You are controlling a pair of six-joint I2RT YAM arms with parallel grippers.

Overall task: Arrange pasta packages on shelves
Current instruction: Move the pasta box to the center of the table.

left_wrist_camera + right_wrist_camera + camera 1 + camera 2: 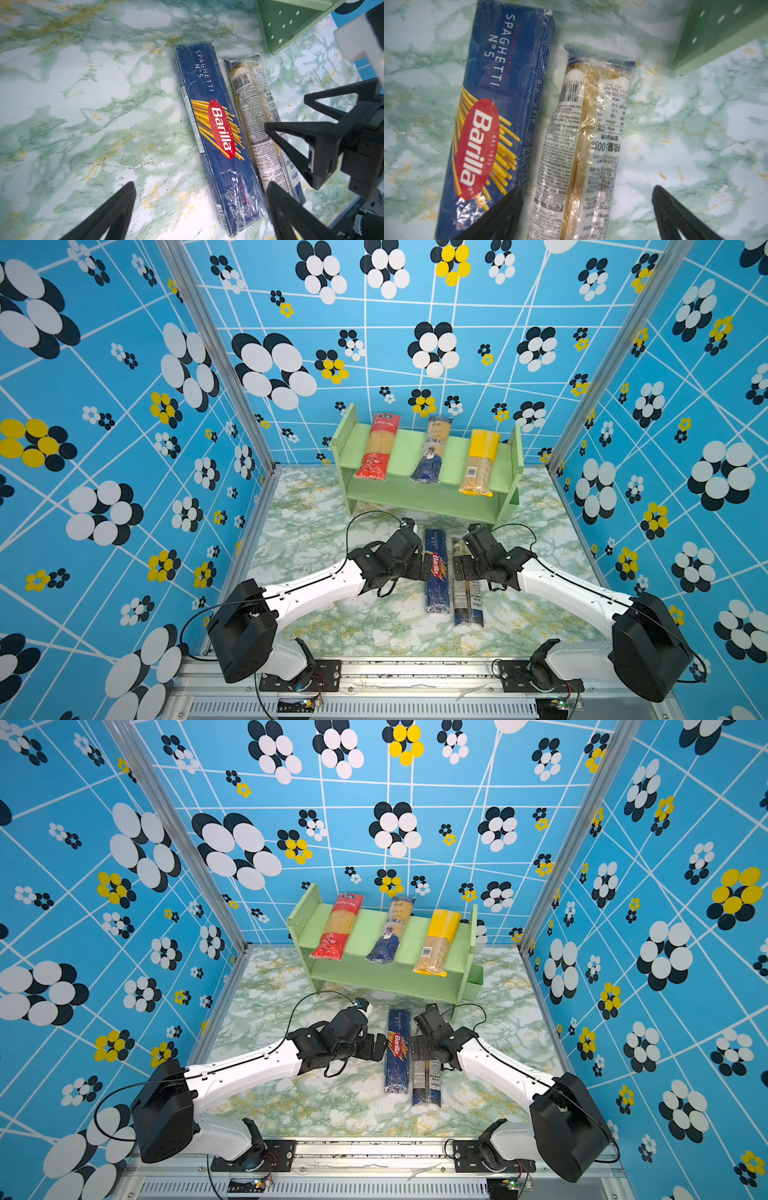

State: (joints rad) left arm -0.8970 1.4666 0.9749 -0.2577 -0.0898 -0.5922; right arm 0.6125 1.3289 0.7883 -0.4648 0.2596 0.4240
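Note:
The pale green shelves [409, 452] stand at the back. Three pasta packages lie across the top tier: a red one [377, 446], a clear one with a navy end [432, 450] and a yellow-topped one [480, 462]. On the marble table lie the dark blue Barilla pack [436, 570] [216, 133] and, beside it, the clear pack with navy and white label [467, 593] [583, 145]. My left gripper [200, 187] [426, 568] is open over the Barilla pack's end, holding nothing. My right gripper [586, 190] [462, 566] is open, its fingers straddling the clear pack.
The shelf's lower tier [415, 497] holds nothing. One shelf side panel [716, 31] stands close to the right gripper. Blue flowered walls enclose the marble tabletop [316, 531] on three sides. A metal rail [415, 668] carries both arm bases at the front.

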